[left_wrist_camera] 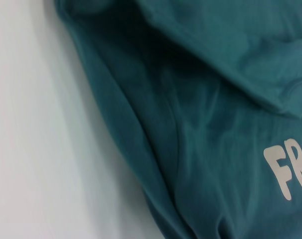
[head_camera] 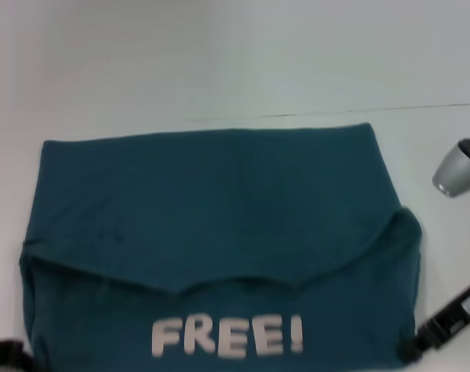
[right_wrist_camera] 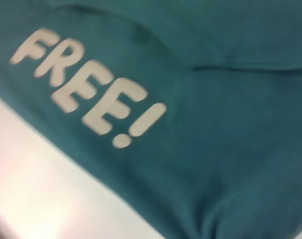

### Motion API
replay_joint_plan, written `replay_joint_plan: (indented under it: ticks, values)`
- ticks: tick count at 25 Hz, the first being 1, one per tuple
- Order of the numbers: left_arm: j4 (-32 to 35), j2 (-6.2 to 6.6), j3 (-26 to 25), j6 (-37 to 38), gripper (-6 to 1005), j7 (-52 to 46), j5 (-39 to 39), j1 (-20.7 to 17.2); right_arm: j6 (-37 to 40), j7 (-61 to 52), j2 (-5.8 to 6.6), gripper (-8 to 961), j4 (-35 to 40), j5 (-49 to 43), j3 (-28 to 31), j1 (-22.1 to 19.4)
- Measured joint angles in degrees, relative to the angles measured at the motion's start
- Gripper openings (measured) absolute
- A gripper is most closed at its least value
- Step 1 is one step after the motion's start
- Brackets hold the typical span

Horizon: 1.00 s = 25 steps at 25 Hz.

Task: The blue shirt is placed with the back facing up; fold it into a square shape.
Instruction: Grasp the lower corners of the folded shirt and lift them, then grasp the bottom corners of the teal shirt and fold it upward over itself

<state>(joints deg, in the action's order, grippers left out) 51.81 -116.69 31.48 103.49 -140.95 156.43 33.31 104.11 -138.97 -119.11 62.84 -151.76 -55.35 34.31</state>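
- You have the blue shirt lying on the white table, folded into a wide, roughly rectangular bundle in the middle of the head view.
- Its far portion shows plain cloth with a straight far edge; a folded-over layer ends in a curved edge across the middle.
- Below that edge, the near panel shows the pale "FREE!" lettering, facing up and reading upright toward you.
- Your left gripper shows only as a dark part at the shirt's near left corner; you cannot tell how its fingers stand.
- Your right gripper shows as a dark part at the shirt's near right corner, right against the cloth; its fingers are hidden as well, so you cannot tell.
- A silver-grey part of the right arm sits over the table, to the right of the shirt and apart from it.
- The left wrist view shows the shirt's side edge against the table, with soft creases running along it.
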Motion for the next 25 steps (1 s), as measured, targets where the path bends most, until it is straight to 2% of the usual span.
replay_joint_plan:
  ticks: [5,13,18,21,25]
  values:
    - [0.4,-0.8,0.0,6.2,5,1.0,2.8,-2.1,8.3,4.6,-0.67,86,-0.1,0.1,-0.9,-1.1]
    - [1.6,-1.46,0.1,13.3,12,2.2,6.5,-3.7,9.8,3.1,-0.54,80,-0.8,0.1,-9.4,-4.8]
    - [2.2,-1.82,0.8,15.1,16,2.5,7.1,-4.6,9.9,3.1,-0.44,79,-0.4,0.9,-9.8,-5.8]
    - [2.2,-1.8,-0.1,15.1,18,3.1,6.4,-4.5,9.9,4.2,0.07,79,-0.2,3.7,-8.8,-5.9]
    - [2.8,-0.89,-3.1,15.0,22,3.9,3.8,-2.4,9.7,5.4,1.77,79,1.1,8.1,-5.4,-4.7]
